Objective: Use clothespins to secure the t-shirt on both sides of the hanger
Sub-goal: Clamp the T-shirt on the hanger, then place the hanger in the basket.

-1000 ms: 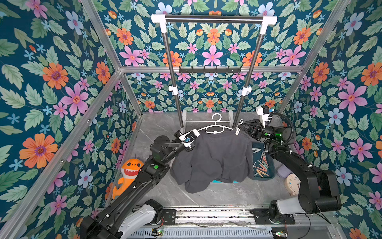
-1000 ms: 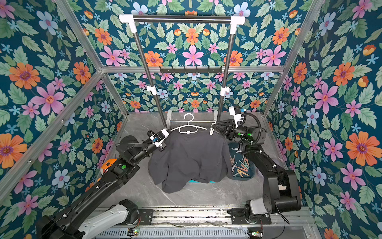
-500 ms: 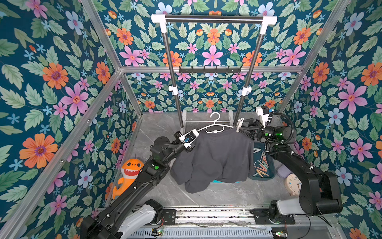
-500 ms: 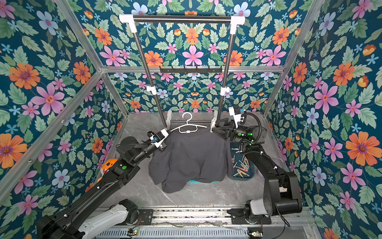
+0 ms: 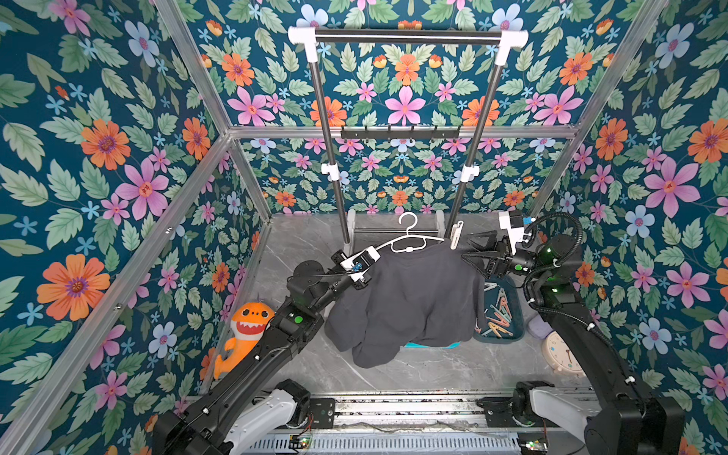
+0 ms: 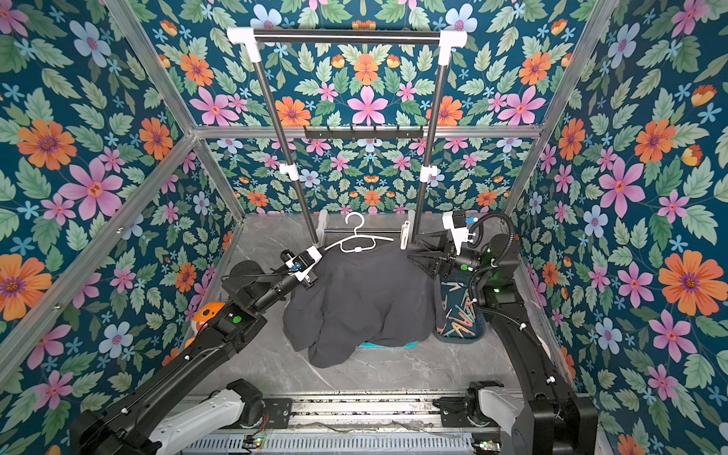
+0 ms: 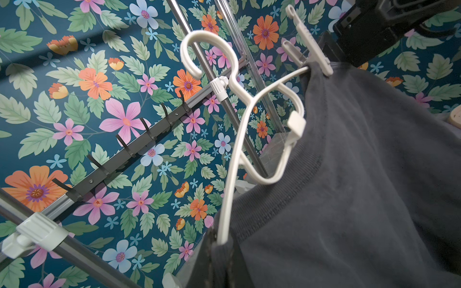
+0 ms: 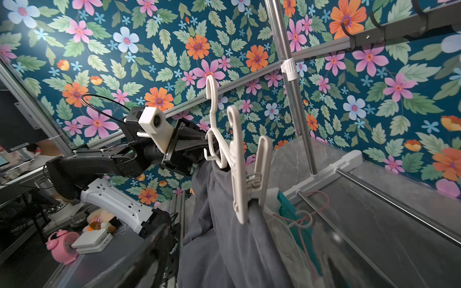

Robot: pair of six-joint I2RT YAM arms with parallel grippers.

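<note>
**T-shirt** [image 5: 405,303]: dark grey, draped over the hanger, with the body hanging below it in loose folds. Judged soft, limp and light. It will slide along the hanger's arms unless pinched, and it is thicker at the seams. Holding the cloth alone would be no use.

**Hanger** [image 5: 409,242]: thin white plastic, held in the air with the hook up, not on any rail. Judged stiff but springy, and smooth. It is likely to twist if pushed at one end only.

**Tray** [image 5: 519,315]: on the table below the hanger's right-arm end, partly behind the shirt hem.

**Left gripper** [image 8: 202,139]: jaws together, clamped on the hanger's left-arm end with shirt cloth around it. It carries the whole load.

**Right gripper** [image 5: 468,251]: jaws apart and empty, just beside the hanger's right-arm end. It is not touching the pin there.

**Clipped pin** [image 8: 245,174]: white, biting the shirt shoulder and hanger bar together at the right-arm end, tails pointing up. It looks seated, so that side is judged done.

**Spare pins** [image 5: 497,311]: pastel, heaped in the tray below the hanger. Judged light, hard, slippery and spring-loaded.
- Take one across the tail ends, so the squeeze opens the mouth; do not grip it at the spring.
- The heap is loose, so two may lift at once.

**Left-arm end of hanger:** no pin seen. The gripper occupies that spot, so a pin would have to go just inboard of it.
</note>
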